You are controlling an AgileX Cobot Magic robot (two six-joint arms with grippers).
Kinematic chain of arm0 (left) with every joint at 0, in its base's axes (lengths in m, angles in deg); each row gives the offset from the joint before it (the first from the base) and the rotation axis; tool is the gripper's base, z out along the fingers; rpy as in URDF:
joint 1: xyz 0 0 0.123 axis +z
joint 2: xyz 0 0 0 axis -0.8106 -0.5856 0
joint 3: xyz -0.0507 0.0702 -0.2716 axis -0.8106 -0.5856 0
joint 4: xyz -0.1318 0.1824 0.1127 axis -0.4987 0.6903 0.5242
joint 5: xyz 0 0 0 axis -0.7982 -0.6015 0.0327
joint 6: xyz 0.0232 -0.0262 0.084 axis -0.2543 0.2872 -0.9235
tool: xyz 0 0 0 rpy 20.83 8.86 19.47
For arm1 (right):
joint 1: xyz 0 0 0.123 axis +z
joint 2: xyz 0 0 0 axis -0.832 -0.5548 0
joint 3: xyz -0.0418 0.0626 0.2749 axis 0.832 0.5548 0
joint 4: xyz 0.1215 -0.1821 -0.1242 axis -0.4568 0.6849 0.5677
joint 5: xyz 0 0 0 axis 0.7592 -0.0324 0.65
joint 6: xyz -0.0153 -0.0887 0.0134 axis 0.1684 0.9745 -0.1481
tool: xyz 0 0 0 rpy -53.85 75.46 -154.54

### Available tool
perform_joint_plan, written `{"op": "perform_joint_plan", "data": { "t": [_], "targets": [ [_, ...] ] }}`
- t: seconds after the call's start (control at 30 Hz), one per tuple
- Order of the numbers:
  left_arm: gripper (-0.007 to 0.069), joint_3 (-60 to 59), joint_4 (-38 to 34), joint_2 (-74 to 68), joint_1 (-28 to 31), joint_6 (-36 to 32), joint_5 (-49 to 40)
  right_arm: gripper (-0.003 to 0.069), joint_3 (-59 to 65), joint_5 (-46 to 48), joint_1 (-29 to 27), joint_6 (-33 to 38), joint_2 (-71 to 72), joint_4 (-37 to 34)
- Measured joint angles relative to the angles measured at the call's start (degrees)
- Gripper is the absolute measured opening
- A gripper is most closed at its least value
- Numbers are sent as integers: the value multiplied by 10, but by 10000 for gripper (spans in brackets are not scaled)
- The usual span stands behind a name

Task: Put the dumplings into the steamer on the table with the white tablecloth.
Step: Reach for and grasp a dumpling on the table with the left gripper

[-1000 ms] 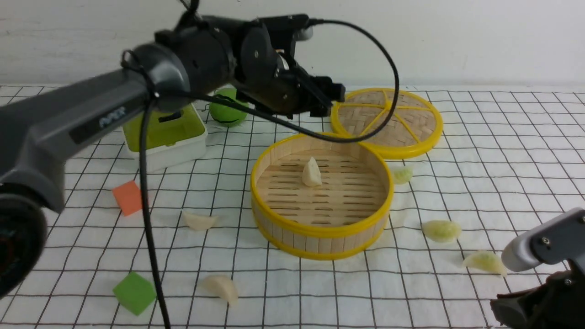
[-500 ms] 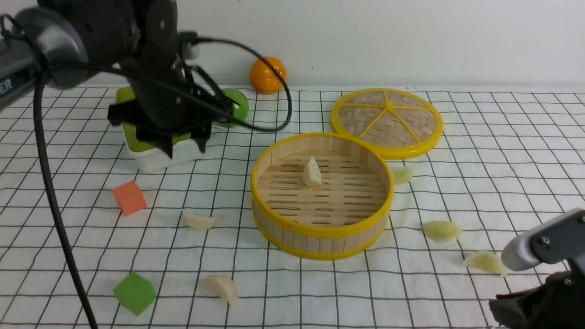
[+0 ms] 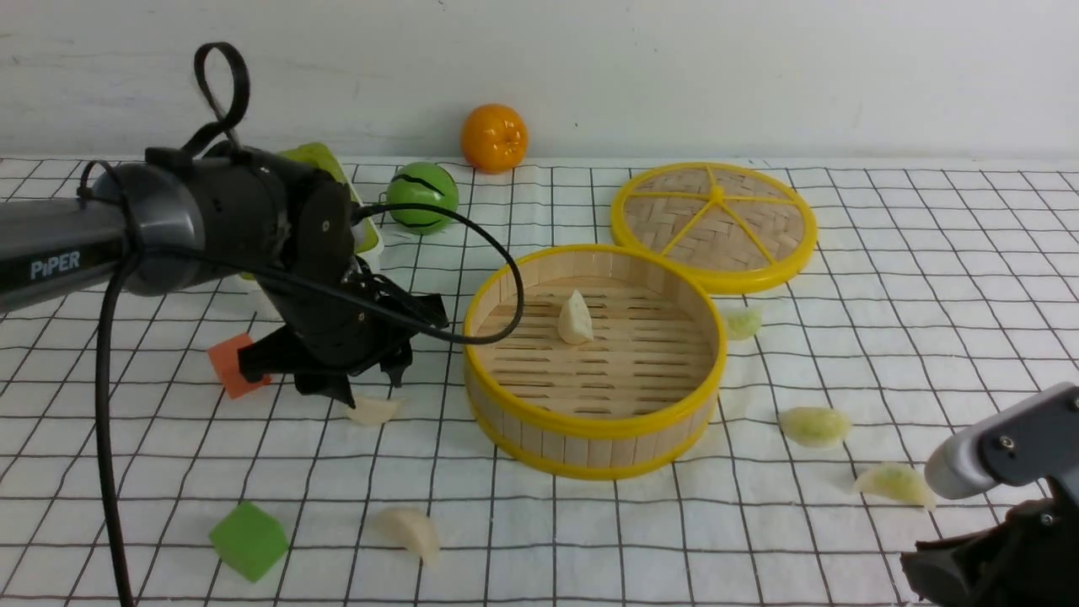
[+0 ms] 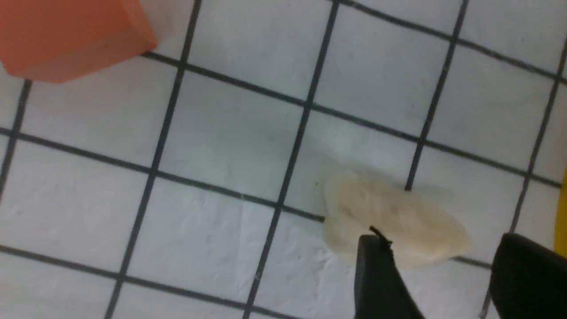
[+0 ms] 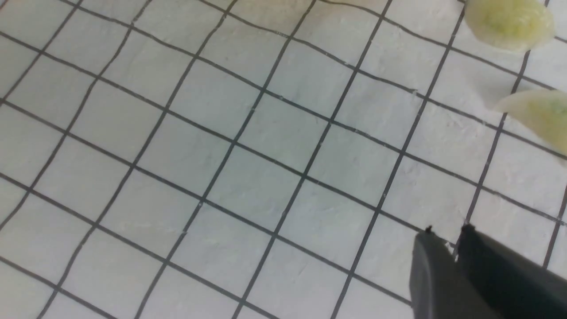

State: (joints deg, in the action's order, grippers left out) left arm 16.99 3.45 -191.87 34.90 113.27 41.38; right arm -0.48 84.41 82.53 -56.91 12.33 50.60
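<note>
The steamer (image 3: 590, 447) stands mid-table on the white tablecloth (image 3: 927, 295), with one cream dumpling (image 3: 575, 318) inside. My left gripper (image 3: 364, 386) hangs low to the steamer's left, open, its fingers straddling a cream dumpling (image 4: 394, 212) that lies on the cloth (image 3: 371, 410). Nothing is gripped. Another cream dumpling (image 3: 409, 531) lies near the front edge. Three greenish dumplings (image 3: 742, 323) (image 3: 813, 426) (image 3: 895, 483) lie right of the steamer. My right gripper (image 5: 447, 237) is slightly open and empty above bare cloth, near two of the greenish dumplings (image 5: 509, 22).
The woven lid (image 3: 715, 223) lies behind the steamer, touching its rim. An orange cube (image 3: 228, 367) sits just left of my left gripper, and a green cube (image 3: 247, 539) lies front left. A green ball (image 3: 423, 198), an orange fruit (image 3: 494, 137) and a green-white box (image 3: 333, 164) stand at the back.
My left arm has swung from above the steamer to the left and down onto the cream dumpling beside the orange cube. The right arm has not moved.
</note>
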Motion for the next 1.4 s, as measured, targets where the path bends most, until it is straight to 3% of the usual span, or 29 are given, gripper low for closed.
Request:
{"op": "perform_joint_plan", "data": {
  "t": [0.4, 0.57, 0.83, 1.07, 1.4],
  "targets": [
    [346, 3, 70, -21, -3, 36, 15, 101, 0, -1, 0, 0, 0, 0],
    [346, 23, 102, -28, -3, 36, -25, 104, 0, -1, 0, 0, 0, 0],
    [351, 55, 101, -32, -2, 42, -49, 111, 0, -1, 0, 0, 0, 0],
    [436, 55, 71, -46, -2, 59, -60, 113, 0, -1, 0, 0, 0, 0],
    [435, 55, 132, -59, -2, 84, -53, 119, 0, -1, 0, 0, 0, 0]
  ]
}}
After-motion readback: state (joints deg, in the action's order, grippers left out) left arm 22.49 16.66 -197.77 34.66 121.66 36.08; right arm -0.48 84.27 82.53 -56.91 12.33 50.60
